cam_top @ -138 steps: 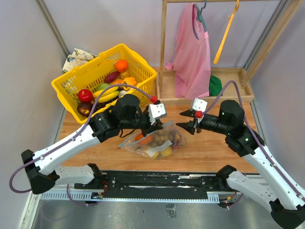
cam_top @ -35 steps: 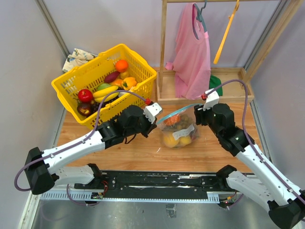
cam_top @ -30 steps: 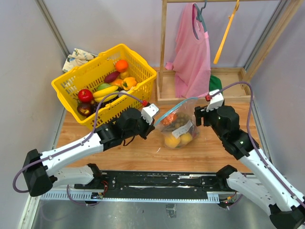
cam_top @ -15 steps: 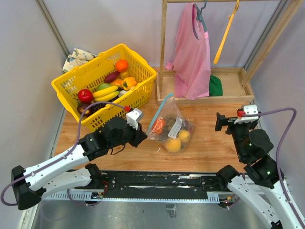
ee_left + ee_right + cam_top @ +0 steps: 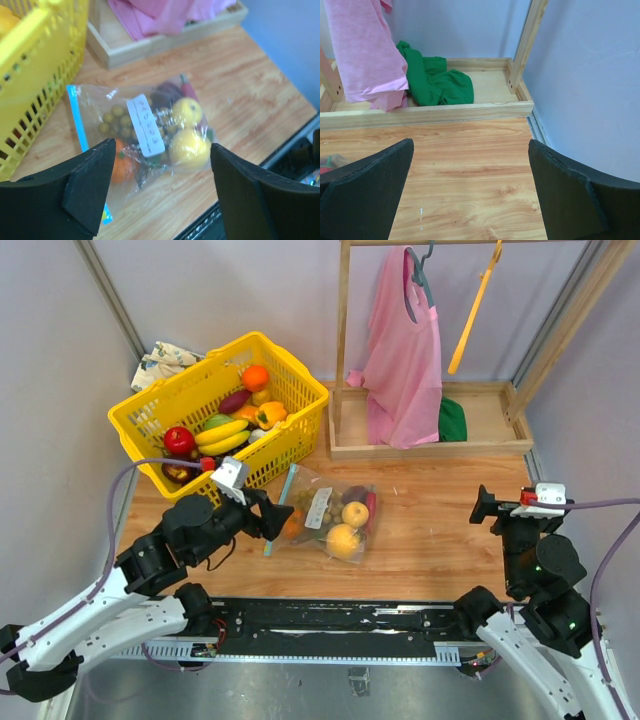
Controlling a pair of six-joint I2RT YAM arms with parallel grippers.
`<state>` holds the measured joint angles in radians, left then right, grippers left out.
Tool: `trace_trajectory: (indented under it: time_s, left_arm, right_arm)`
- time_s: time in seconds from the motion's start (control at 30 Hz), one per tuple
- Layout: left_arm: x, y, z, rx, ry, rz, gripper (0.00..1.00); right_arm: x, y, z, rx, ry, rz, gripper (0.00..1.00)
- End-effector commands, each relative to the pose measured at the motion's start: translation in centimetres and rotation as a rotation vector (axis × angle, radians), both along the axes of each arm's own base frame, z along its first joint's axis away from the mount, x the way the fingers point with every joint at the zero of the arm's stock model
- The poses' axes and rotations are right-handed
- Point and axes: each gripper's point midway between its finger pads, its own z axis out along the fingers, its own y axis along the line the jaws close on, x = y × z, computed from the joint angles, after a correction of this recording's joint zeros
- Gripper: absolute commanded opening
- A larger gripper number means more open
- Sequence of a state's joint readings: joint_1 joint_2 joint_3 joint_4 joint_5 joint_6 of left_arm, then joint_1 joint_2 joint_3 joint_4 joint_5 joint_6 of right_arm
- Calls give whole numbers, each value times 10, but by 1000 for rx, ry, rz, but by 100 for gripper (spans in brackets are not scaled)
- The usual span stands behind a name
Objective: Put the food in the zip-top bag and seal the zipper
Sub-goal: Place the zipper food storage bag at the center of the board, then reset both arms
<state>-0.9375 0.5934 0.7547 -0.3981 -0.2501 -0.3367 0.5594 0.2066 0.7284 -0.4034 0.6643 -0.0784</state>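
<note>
The bag [image 5: 325, 520] lies flat on the bench [image 5: 430, 530], food [image 5: 343, 538] inside (zipper [image 5: 279, 508] edge toward the yellow basket [image 5: 296, 440]). The left pincer [image 5: 162, 145] and right pincer [image 5: 470, 144] are both released, holding nothing.

Yellow basket [image 5: 290, 442], wooden rack [image 5: 343, 340], pink garment [image 5: 405, 350] hanging, green cloth [image 5: 452, 420].

Between the black left pincer's [image 5: 270, 512] fingers: a clear crinkly plastic bag [image 5: 145, 172] edged by a light blue strip [image 5: 77, 120] (white label [image 5: 145, 126] on it), showing yellow round fruits [image 5: 189, 146], an orange round fruit [image 5: 119, 165] and brownish grapes [image 5: 116, 122]. Left of the pincer, a yellow lattice basket [image 5: 45, 75].
</note>
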Motion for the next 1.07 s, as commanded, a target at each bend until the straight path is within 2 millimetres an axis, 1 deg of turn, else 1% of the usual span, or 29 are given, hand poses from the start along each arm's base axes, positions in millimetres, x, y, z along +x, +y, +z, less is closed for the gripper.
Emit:
trace_trajectory:
  time_s: [0.0,0.03,0.07,0.13,0.2,0.3,0.33,0.43,0.5,0.6,1.03]
  left_arm:
    - [22,27,55,-44,-175,159,89]
    - [25,32,64,-62,-204,189,97]
    - [28,39,73,-83,-230,230,99]
    - [34,51,91,-123,-281,305,99]
    - [38,59,105,-137,-333,352,99]
    - [43,67,120,-139,-397,405,99]
    - [45,71,122,-134,-417,427,99]
    - [52,82,121,-125,-442,513,99]
    - [56,85,118,-134,-426,531,99]
    - [62,94,109,-139,-407,569,99]
    - [73,89,98,-109,-372,569,99]
  right_arm:
    - [-3,-10,-4,10,4,-54,98]
    - [-3,-10,-5,12,7,-58,98]
    - [-3,-10,-6,15,10,-62,98]
    - [-2,-10,-8,20,12,-63,98]
    - [-2,-10,-10,19,12,-62,98]
    - [-2,-9,-12,14,14,-57,98]
    - [-2,-9,-12,13,13,-54,98]
    - [-1,-7,-13,11,10,-43,98]
    - [-1,-6,-14,10,12,-37,98]
    - [0,-5,-15,6,15,-34,98]
    - [-1,-6,-13,7,6,-38,98]
